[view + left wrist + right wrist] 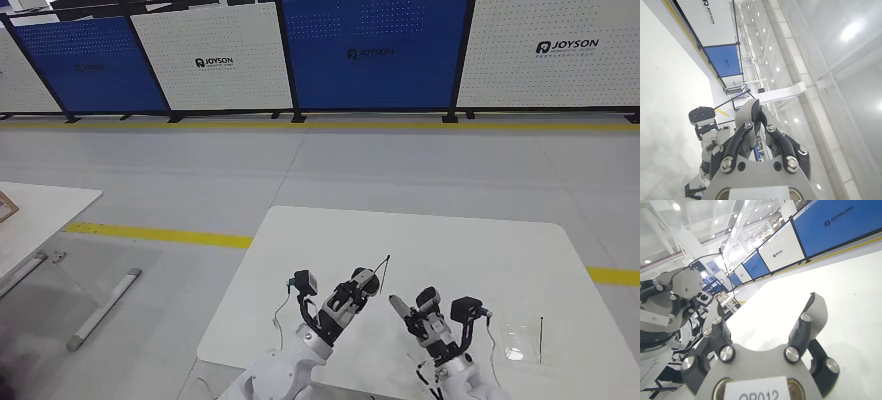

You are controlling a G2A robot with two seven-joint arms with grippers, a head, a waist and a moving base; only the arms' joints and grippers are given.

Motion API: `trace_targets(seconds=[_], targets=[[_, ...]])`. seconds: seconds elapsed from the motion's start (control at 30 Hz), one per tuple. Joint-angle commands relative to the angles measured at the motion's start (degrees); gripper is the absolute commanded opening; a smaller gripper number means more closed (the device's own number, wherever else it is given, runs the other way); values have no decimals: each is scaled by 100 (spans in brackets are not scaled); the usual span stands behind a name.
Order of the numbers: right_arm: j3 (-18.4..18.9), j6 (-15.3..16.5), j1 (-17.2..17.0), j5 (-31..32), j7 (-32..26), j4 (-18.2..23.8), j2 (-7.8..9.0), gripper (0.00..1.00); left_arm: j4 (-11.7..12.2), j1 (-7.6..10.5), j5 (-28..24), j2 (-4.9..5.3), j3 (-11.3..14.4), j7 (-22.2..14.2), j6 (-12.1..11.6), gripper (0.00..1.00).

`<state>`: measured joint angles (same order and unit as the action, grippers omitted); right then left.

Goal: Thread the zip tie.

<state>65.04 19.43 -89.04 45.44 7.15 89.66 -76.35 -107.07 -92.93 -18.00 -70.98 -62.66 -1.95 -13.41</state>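
A thin black zip tie [378, 267] sticks up from my left gripper [362, 281], which is shut on it above the near middle of the white table [420, 240]. In the left wrist view the fingertips [755, 106] pinch one end; the strap [728, 100] bends at its small head and runs back down. My right gripper [413, 302] stands just right of the left one, open and holding nothing. In the right wrist view its fingers [815, 302] are spread wide around nothing, and the left gripper [680, 289] holds the looped zip tie [726, 270] beside them.
A clear plastic bag [518, 341] lies on the table at the near right, with a second black zip tie [541, 337] beside it. Another white table [40, 212] stands off to the left. Blue and white fence panels [375, 55] line the back of the floor.
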Motion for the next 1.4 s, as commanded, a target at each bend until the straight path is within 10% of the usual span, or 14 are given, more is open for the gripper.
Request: trace_targets(seconds=[0.0,0.5,0.63,1.13,1.37], targets=[[6,5,-9,-3,11,9,2,80,31,14,-7,-5,2,26,-2,0],[671,5,-678,-1346,1117,1049,179,74,218,20,-34,-9,-90,-12,69,0],[928,5,-900,-1850,814,1238,306,100,307,50,-45,-10,-82,-109,99,0],[995,-1,-909,-1959,629,1222,331,100,341,91,-98,-12,-54,-239,136,0],[1657,5,-1033,-3136,243,1467,376,100,480,186,-209,-25,-131,-108,285,0]])
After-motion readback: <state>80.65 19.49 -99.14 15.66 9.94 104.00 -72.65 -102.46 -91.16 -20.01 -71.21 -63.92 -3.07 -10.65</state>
